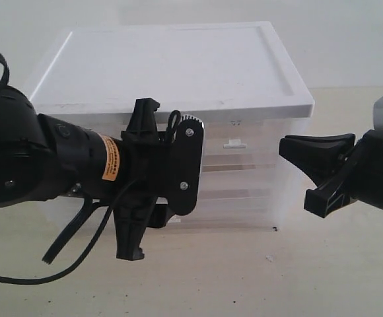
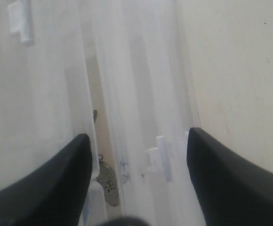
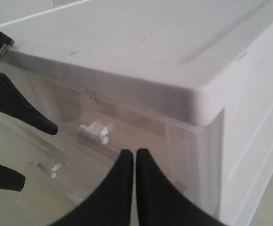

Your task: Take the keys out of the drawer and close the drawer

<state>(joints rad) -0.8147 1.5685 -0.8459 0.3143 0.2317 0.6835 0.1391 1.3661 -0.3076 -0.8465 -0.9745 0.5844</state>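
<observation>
The white-topped cabinet (image 1: 178, 59) stands in the middle. My left gripper (image 1: 139, 178) hangs open right in front of it and hides much of the drawer (image 1: 244, 177). In the left wrist view the drawer's small white handle (image 2: 157, 160) lies between the spread fingers (image 2: 56, 183) of my left gripper (image 2: 137, 133), which touch nothing. Part of the keys (image 2: 109, 183), an oval fob on a ring, shows in a narrow gap behind the drawer front. My right gripper (image 1: 296, 175) hovers off the cabinet's right front corner; its wrist view shows the right gripper (image 3: 135, 155) shut and empty.
A top drawer's white handle (image 1: 234, 142) shows beside the left gripper. The same-looking bottom drawer (image 1: 244, 208) sits below the middle one. Pale tabletop (image 1: 257, 277) stretches in front of the cabinet. A black cable (image 1: 79, 244) hangs under the left arm.
</observation>
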